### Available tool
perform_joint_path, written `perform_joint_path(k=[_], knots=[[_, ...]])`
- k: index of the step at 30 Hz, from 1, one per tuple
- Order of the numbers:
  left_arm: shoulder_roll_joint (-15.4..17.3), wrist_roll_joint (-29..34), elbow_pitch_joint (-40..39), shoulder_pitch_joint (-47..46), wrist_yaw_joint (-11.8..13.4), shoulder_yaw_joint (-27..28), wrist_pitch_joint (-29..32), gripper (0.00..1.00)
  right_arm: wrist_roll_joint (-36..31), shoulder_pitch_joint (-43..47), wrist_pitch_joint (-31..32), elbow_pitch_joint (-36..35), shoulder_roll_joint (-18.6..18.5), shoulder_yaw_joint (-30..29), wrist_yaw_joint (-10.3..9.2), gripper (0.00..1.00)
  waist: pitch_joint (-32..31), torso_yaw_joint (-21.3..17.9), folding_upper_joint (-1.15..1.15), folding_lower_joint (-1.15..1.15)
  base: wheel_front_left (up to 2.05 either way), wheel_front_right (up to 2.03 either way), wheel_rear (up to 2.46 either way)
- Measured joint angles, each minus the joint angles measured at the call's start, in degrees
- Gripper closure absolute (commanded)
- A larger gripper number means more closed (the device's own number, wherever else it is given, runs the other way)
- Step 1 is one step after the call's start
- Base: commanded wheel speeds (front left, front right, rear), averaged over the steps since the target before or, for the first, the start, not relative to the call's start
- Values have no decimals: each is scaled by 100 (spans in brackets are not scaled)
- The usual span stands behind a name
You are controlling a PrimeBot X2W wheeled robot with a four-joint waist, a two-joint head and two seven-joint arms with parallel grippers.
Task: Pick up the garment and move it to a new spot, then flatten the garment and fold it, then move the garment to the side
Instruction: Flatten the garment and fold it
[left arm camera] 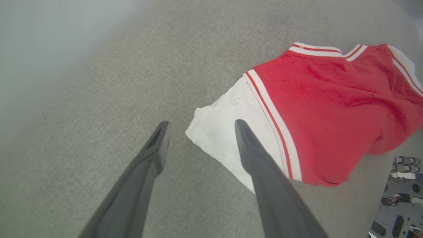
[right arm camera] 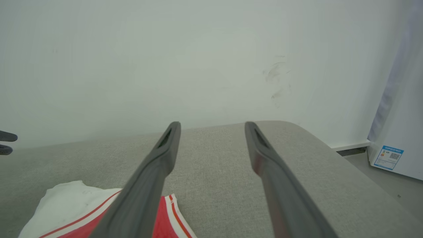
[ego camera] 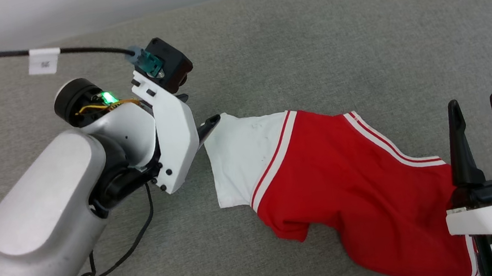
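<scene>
The garment (ego camera: 348,177) lies rumpled on the grey cushion, its red body running toward the lower right and one white sleeve (ego camera: 239,157) spread to the left. No clear lettering shows on the garment. My left gripper (ego camera: 201,115) is open at the sleeve's far corner. In the left wrist view the left gripper (left arm camera: 202,125) straddles that white corner (left arm camera: 214,132), one finger over the sleeve, the other over bare cushion; contact is unclear. My right gripper (ego camera: 476,105) stands open above the garment's red lower end, holding nothing. Between the spread fingers of the right gripper (right arm camera: 212,127), the garment (right arm camera: 66,205) lies low left.
The grey cushion (ego camera: 310,47) extends far and right, with a rounded edge at the top right. A black cable with a white tag (ego camera: 43,60) crosses the upper left. A white wall (right arm camera: 198,59) stands behind, and a white appliance (right arm camera: 400,132) stands on the floor at right.
</scene>
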Motion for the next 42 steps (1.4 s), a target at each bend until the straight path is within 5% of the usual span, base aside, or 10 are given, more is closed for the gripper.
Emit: perform_joint_path(k=[7,18,19,20,34,42], knots=[[115,-650,712,-786,4,-606,840,0,41,-144,0,-18,0,168,1,0,415,-347,0,0,0,0,0],[114,-716,1493,-1248,5,-1512,875,0,188,-178,0,3,0,272,1,0,863,-717,0,0,0,0,0],[120,-791,1544,-1248,7,-1544,847,32,187,-178,0,12,0,292,0,0,873,-736,0,0,0,0,0],[126,-875,1578,-1250,7,-1577,813,98,185,-177,0,15,0,312,0,0,875,-746,0,0,0,0,0],[135,-1027,2660,-1129,94,-912,-1352,100,-181,-65,0,80,1,345,1,0,480,-344,0,0,0,0,0],[557,-1340,2870,-584,364,-421,-2036,100,-382,41,0,115,1,320,1,0,129,146,0,-1,0,0,0]])
